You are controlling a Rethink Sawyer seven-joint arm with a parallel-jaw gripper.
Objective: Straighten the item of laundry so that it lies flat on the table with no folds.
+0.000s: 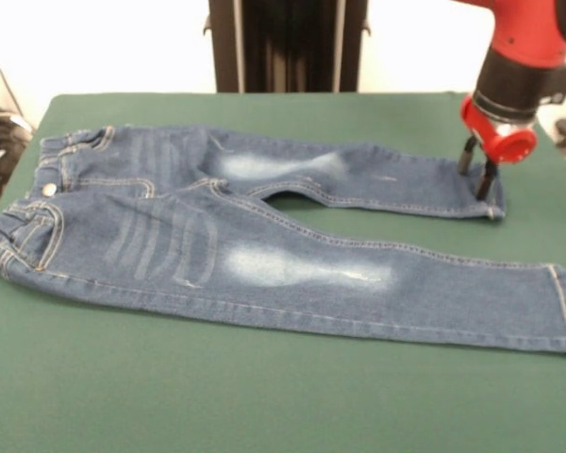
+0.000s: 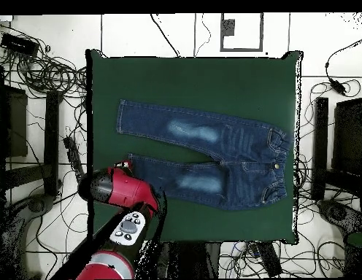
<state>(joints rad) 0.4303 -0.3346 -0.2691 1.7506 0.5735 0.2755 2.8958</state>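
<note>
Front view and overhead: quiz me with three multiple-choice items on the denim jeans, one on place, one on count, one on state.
1. The red and black gripper is at:
A. the waistband
B. the far leg's hem
C. bare cloth

2. Faded whitish patches on the small dark blue denim jeans:
A. one
B. two
C. four

3. On the dark green cloth table, the legs lie:
A. crossed
B. bunched
C. spread apart

B: fingertips meet that hem.
B: one per thigh.
C: a green gap separates them.
</note>
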